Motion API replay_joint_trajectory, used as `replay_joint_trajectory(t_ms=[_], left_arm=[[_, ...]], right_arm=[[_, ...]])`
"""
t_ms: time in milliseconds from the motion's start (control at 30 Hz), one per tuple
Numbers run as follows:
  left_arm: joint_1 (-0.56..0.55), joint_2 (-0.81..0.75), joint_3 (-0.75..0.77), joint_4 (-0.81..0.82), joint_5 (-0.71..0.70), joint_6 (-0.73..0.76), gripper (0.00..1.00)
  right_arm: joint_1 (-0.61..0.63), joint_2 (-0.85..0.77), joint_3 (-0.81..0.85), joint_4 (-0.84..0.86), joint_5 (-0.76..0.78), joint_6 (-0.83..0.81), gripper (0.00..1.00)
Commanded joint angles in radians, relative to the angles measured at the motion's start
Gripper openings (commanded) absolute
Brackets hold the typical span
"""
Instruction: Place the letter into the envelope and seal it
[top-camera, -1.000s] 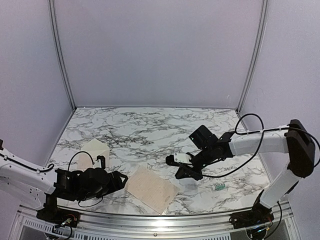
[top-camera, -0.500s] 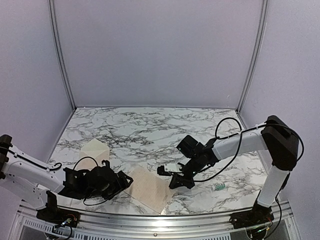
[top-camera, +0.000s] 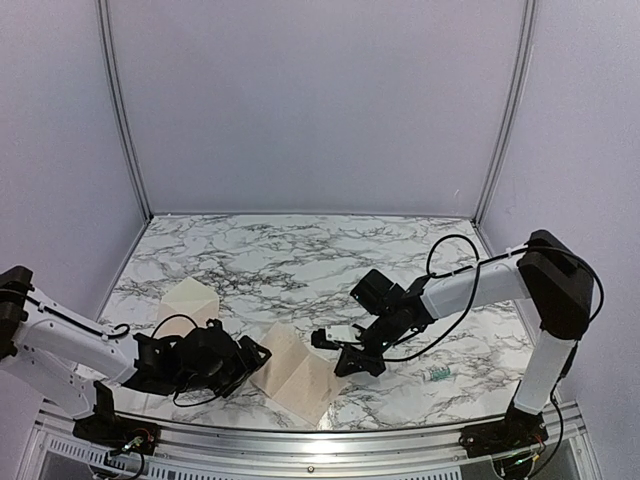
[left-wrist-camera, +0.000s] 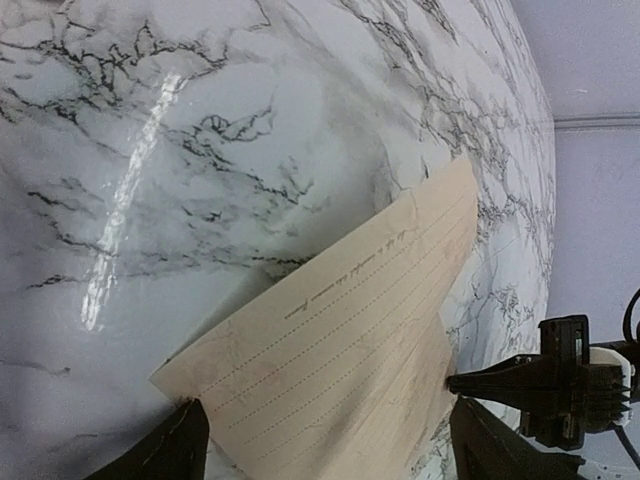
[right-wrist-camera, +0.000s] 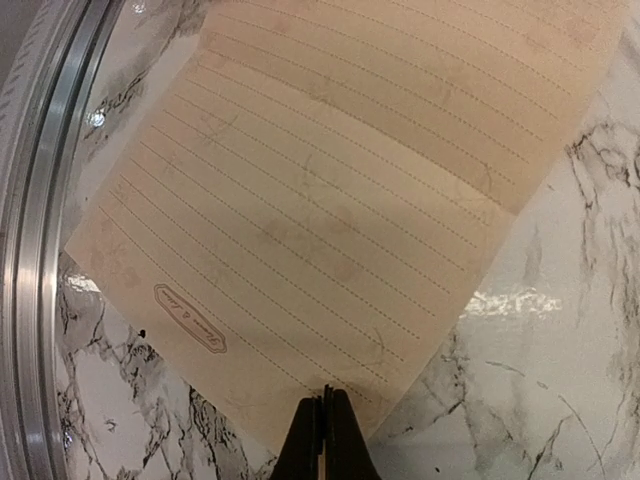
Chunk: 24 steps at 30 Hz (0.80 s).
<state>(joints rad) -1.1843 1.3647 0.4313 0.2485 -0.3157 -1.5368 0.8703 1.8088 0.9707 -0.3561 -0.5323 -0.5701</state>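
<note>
Two pincers flanked your letter on the desk: left pincer gaped wide, empty; right pincer closed tight at its edge.

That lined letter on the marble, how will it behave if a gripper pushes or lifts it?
Probably floppy: the letter shows a bend line across it. Likely light and apt to slide, being a thin sheet on the glossy marble table. Bent up at its crease, its edges look hard to pinch where they lie flat.
</note>
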Motion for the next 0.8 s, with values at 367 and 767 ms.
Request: replay_joint_trajectory(t_ms=[367, 767], left_arm=[[0.032, 0.137, 0.133, 0.209, -0.06, 0.305, 0.89], [0.037, 0.079, -0.015, 0.48, -0.136, 0.303, 0.91]], right_arm=[[0.002, 0.06, 0.003, -0.028, 0.061, 0.038, 0.0], [-0.058, 0.053, 0.007, -0.014, 0.045, 0.079, 0.0]])
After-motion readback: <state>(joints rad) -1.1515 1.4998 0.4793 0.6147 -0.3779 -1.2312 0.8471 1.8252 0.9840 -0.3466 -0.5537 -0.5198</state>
